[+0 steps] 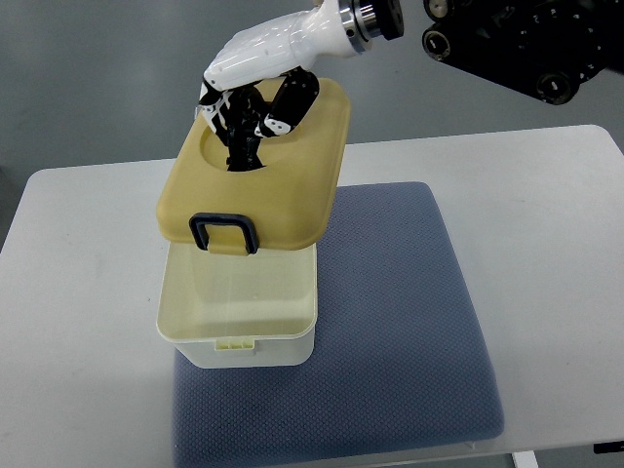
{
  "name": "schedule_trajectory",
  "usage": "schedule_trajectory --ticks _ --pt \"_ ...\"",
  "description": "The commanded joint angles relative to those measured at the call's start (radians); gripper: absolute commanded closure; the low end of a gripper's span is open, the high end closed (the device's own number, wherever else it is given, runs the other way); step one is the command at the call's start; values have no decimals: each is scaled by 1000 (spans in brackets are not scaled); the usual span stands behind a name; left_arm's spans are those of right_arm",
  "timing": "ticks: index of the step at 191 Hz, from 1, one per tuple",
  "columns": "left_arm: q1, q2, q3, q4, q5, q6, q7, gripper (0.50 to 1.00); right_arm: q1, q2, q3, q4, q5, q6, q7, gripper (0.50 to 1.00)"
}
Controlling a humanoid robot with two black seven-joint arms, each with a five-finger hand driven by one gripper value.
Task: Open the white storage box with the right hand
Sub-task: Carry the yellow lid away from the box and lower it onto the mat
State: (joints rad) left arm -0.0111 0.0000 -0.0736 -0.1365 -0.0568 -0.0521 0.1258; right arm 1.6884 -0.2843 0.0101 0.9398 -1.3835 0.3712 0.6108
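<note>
A white storage box stands on the left part of a blue-grey mat, its body uncovered toward the camera. Its tan lid, with a dark blue latch handle at the near edge, is lifted and tilted above the box's far side. My right hand, white with black fingers, comes in from the top right and has its fingers curled into the recess at the lid's far end, holding the lid up. The inside of the box looks bare as far as it shows. The left arm is out of view.
The mat lies on a white table whose far edge runs behind the lid. Black robot hardware hangs over the top right corner. The mat's right half carries nothing.
</note>
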Motion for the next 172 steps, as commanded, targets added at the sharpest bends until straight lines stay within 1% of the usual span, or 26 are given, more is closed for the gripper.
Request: schedule_trajectory --ticks 1,26,39,50,60,71,88,114,135,172 --pt "0 0 0 0 0 0 0 500 -69 -85 51 -33 0 -15 0 1000" --pt "0 0 0 0 0 0 0 500 -170 -190 100 -41 0 -37 0 1000" --pt "0 0 0 0 0 0 0 500 -240 -245 128 -41 0 -63 0 1000" --pt "0 0 0 0 0 0 0 500 -286 -268 140 -39 0 -89 0 1000" --pt "0 0 0 0 0 0 0 500 -326 -276 146 -39 -2 -115 0 1000" --pt "0 0 0 0 0 0 0 500 -377 -280 148 -42 -2 -164 0 1000" --pt "0 0 0 0 0 0 0 500 -421 -294 146 -56 -2 -210 0 1000" --pt "0 0 0 0 0 0 0 500 -487 -293 148 -92 -2 -247 0 1000" --pt "0 0 0 0 0 0 0 500 -519 -288 148 -99 -2 -274 0 1000" --pt "0 0 0 0 0 0 0 500 -575 -283 146 -105 -2 -299 0 1000"
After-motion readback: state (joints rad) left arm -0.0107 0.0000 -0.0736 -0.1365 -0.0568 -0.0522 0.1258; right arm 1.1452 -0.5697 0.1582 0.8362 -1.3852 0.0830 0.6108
